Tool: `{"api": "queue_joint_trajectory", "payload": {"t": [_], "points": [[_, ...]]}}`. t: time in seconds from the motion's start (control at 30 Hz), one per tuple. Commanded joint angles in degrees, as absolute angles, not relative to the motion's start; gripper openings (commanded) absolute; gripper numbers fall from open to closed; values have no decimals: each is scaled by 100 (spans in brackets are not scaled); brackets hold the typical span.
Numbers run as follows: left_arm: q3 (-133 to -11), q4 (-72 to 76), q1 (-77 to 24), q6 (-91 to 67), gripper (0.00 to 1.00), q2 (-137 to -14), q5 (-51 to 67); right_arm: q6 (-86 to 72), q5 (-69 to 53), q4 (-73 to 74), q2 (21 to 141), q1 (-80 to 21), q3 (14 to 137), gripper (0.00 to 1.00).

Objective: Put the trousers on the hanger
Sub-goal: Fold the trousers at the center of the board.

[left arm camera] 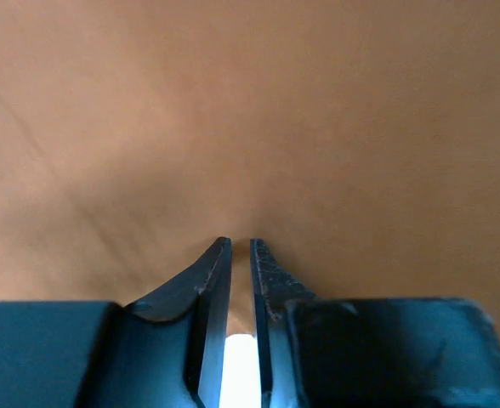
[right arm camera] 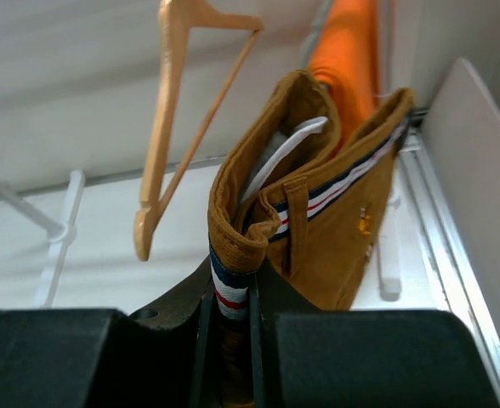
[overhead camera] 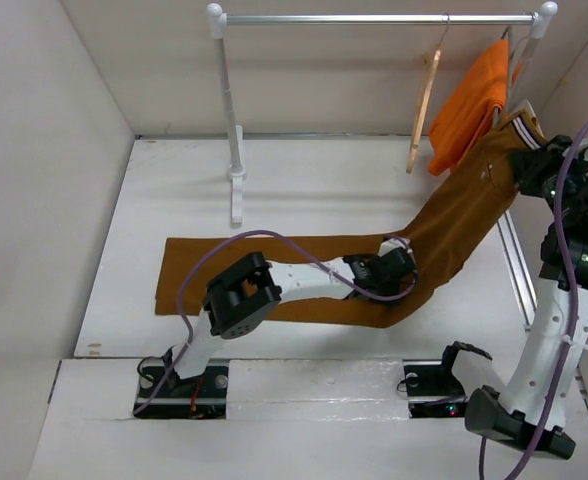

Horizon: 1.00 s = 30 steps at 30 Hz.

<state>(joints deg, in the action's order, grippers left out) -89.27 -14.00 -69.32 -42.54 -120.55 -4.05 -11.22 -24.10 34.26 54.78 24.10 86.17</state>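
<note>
The rust-brown trousers [overhead camera: 274, 265] lie flat across the table from the left, then rise to the right, where my right gripper [overhead camera: 526, 158] holds them up. In the right wrist view that gripper [right arm camera: 230, 285] is shut on the striped waistband of the trousers [right arm camera: 335, 229]. My left gripper [overhead camera: 404, 263] is down on the cloth at the bend. Its jaws [left arm camera: 240, 242] are nearly together, but hold nothing; the trousers [left arm camera: 250, 110] lie smooth beyond the tips. The pale wooden hanger [overhead camera: 423, 105] hangs on the rail, just left of the waistband [right arm camera: 169, 127].
A white-and-silver clothes rail [overhead camera: 374, 18] spans the back, its left post [overhead camera: 232, 130] standing on the table. A bright orange garment [overhead camera: 471, 100] hangs between the hanger and my right gripper. White walls enclose the table on three sides.
</note>
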Motion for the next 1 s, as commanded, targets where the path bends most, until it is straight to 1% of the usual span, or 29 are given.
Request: {"api": "queue_joint_trajectory", "payload": {"t": [0.0, 0.03, 0.07, 0.1, 0.13, 0.17, 0.2, 0.23, 0.27, 0.3, 0.33, 0.37, 0.4, 0.43, 0.47, 0.5, 0.53, 0.63, 0.7, 0.73, 0.83, 0.97], "points": [[-9239, -2109, -6830, -4403, 12, -11814, -763, -1063, -2584, 2585, 5326, 1857, 8562, 0], [-8976, -2083, -6759, -4412, 11, -11543, -939, -1055, -2540, 2532, 5326, 1280, 8508, 0], [-7886, -1796, -6472, -4482, 11, -10461, -1062, -1098, -2035, 2496, 5387, 526, 8412, 0], [-7875, -1793, -6469, -4482, 12, -10450, -1133, -1099, -2030, 2435, 5388, 519, 8411, 0], [-7518, -1680, -6321, -4526, 12, -9998, -1221, -1116, -1421, 2365, 5405, -352, 8394, 0], [-7141, -1670, -6145, -4561, 12, -9167, -1317, -1186, -1102, 2277, 5449, -804, 8394, 0], [-6545, -1713, -5682, -4596, 12, -8767, -1466, -1187, -794, 2198, 5632, -1244, 8446, 0], [-6295, -1818, -5399, -4597, 13, -8336, -1494, -1195, -138, 2180, 5747, -2049, 8620, 0], [-6093, -1872, -5057, -4579, 14, -7610, -1477, -1169, 199, 2136, 5896, -2422, 8718, 0], [-5795, -1933, -4688, -4527, 14, -7263, -1381, -1152, 420, 1997, 6211, -2739, 8797, 0], [-5696, -2012, -3919, -4378, 15, -6938, -1310, -1151, 648, 1943, 6388, -2994, 8954, 0], [-5652, -2065, -3502, -4299, 15, -6395, -1223, -1160, 894, 1855, 6572, -3371, 9043, 0], [-5634, -2109, -3089, -4211, 15, -6172, -961, -1160, 957, 1654, 6757, -3514, 9114, 0], [-5642, -2101, -2258, -4036, 16, -5979, -749, -1178, 1106, 1574, 7124, -3637, 9193, 0], [-5660, -2101, -1832, -3991, 17, -5707, -521, -1186, 1255, 1495, 7302, -3917, 9333, 0], [-5747, -2101, -1445, -3929, 17, -5617, -31, -1195, 1396, 1355, 7460, -4050, 9404, 0], [-5826, -2222, -1146, -3885, 17, -5573, 182, -1195, 1484, 1284, 7793, -4147, 9483, 0], [-6161, -2530, -1011, -3920, 17, -5528, -147, -1239, 1538, 784, 8269, -4578, 9641, 0], [-6231, -2558, -1011, -4008, 18, -5344, -428, -1239, 1573, 642, 8814, -4885, 9886, 0], [-6519, -2775, -950, -3990, 19, -5283, -735, -1222, 1591, 537, 9372, -5087, 10131, 0], [-6836, -2996, -949, -3868, 20, -5300, -1194, -1265, 1477, 335, 9719, -5360, 10282, 0], [-7907, -3313, -949, -3744, 21, -5405, -1783, -1327, 1178, 298, 10842, -5791, 10914, 0]]}}
